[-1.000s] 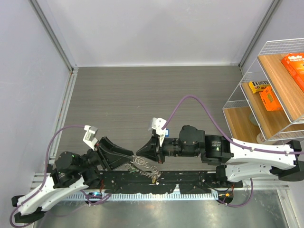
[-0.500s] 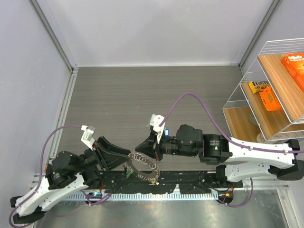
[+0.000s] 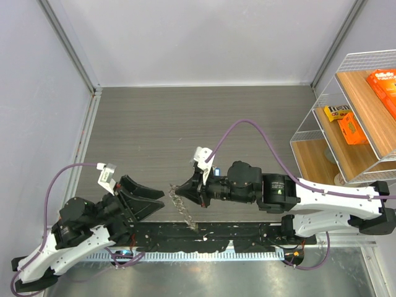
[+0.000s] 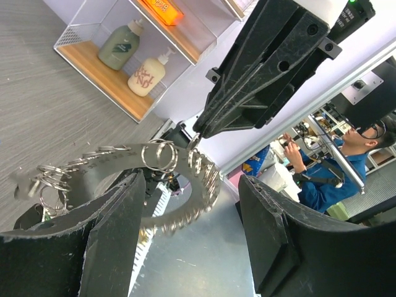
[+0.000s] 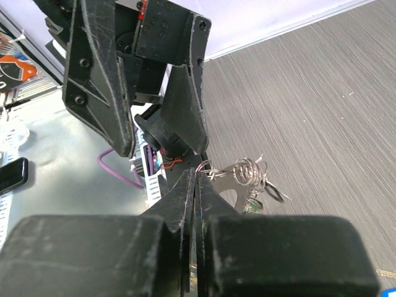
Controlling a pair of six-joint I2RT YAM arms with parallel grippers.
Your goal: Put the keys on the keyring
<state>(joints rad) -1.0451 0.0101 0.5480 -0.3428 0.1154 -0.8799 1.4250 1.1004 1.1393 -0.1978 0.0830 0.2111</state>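
Observation:
The keyring [image 3: 187, 208] is a large silvery ring fringed with small split rings. It hangs edge-on from my right gripper [image 3: 179, 187], which is shut on its upper rim above the table's near edge. In the right wrist view the jaws [image 5: 197, 178] are pressed together on the rim, with the small rings [image 5: 247, 172] and a green bit, perhaps a key head [image 5: 251, 205], just beyond. My left gripper [image 3: 162, 199] is open just left of the ring. In the left wrist view the ring [image 4: 154, 179] hangs ahead of the spread fingers [image 4: 117, 241]. No other key shows clearly.
A wire shelf [image 3: 346, 124] with orange boxes stands at the right edge; its lower tier with two bottles [image 4: 130, 52] shows in the left wrist view. The black base rail [image 3: 204, 238] runs under the hanging ring. A person [image 4: 340, 161] sits in the background.
My left arm has drawn back to the left and its gripper is off the ring. My right gripper has hardly moved, and the ring now hangs from it alone, turned edge-on.

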